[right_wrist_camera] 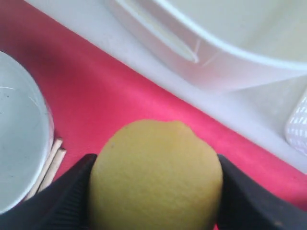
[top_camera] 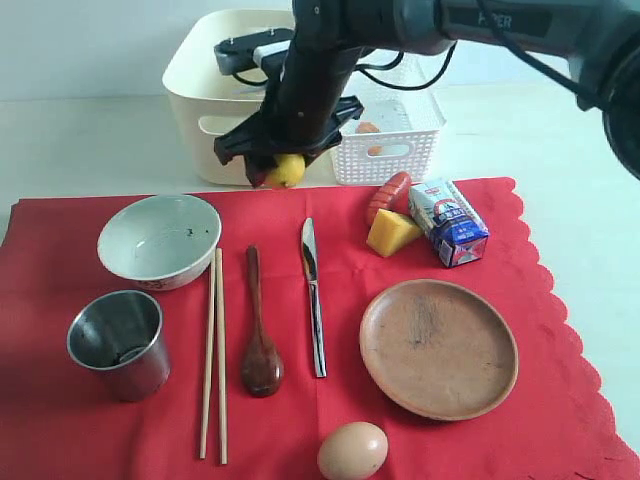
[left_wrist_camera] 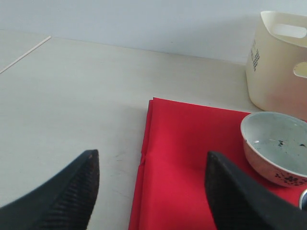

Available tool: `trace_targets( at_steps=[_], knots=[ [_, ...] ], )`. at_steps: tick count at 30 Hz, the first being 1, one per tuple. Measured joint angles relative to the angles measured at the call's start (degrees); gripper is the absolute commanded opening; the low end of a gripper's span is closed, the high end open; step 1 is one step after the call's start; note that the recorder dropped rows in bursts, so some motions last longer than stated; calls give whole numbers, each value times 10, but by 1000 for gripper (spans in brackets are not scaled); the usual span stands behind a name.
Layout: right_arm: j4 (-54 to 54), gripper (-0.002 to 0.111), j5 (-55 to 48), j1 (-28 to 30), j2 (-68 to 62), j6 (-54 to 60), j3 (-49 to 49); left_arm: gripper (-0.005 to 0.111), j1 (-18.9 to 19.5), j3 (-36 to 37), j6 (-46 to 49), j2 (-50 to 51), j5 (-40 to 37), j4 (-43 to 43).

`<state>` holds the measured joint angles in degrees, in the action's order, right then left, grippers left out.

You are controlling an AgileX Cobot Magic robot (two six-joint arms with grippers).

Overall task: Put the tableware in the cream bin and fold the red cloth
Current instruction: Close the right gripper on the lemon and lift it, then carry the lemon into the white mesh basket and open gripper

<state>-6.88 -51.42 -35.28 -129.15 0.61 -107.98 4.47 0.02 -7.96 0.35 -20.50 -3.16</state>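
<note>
Seemingly food goes first — right gripper (right_wrist_camera: 154, 201) clamps the lemon (right_wrist_camera: 156, 179) near the cream bin (top_camera: 200, 100), left gripper (left_wrist_camera: 152, 163) gapes empty — next, probably release over the cream bin

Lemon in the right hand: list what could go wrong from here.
The round lemon is pinched only at its sides by the right hand; it could slip and roll onto the bowl or chopsticks. It hangs beside the cream bin and could wrongly land in the white basket instead of there.
</note>
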Motion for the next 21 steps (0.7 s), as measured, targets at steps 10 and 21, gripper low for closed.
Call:
trace_targets(
  at_steps=[10,21],
  knots=[
    [1,0,-1,0,72,34,0,62,0,0,0,0,0,0],
    [58,0,12,7,123,39,0,62,0,0,0,0,0,0]
  ],
)
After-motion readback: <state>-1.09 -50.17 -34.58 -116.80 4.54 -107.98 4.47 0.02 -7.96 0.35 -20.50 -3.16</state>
